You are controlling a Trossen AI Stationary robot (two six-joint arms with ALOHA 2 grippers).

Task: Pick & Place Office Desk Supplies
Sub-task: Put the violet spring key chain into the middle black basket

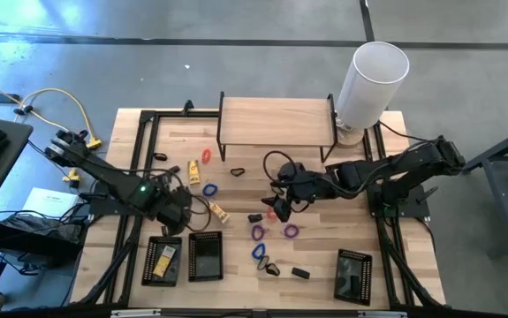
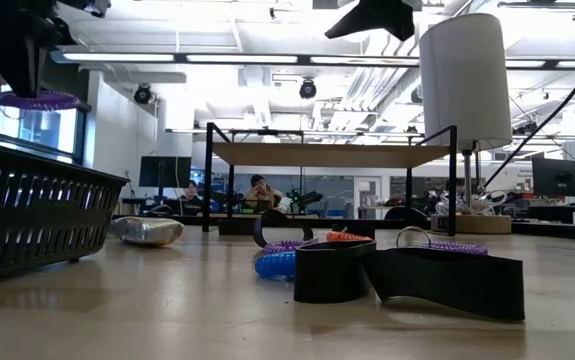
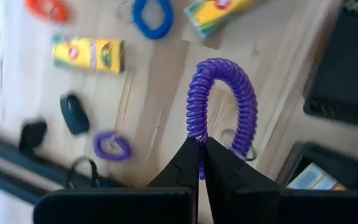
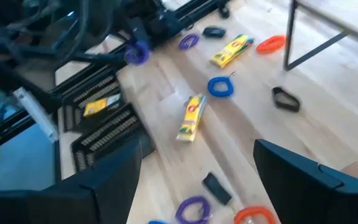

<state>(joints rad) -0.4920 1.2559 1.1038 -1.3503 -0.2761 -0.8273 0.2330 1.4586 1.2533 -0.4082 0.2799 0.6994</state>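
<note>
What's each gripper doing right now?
Left gripper: closed on a purple loop.
Right gripper: open, holding nothing.

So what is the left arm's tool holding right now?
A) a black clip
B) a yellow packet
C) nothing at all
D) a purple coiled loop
D: in the left wrist view the left tool has its fingers pinched shut on the lower end of a purple coiled loop, which is lifted above the table.
</note>
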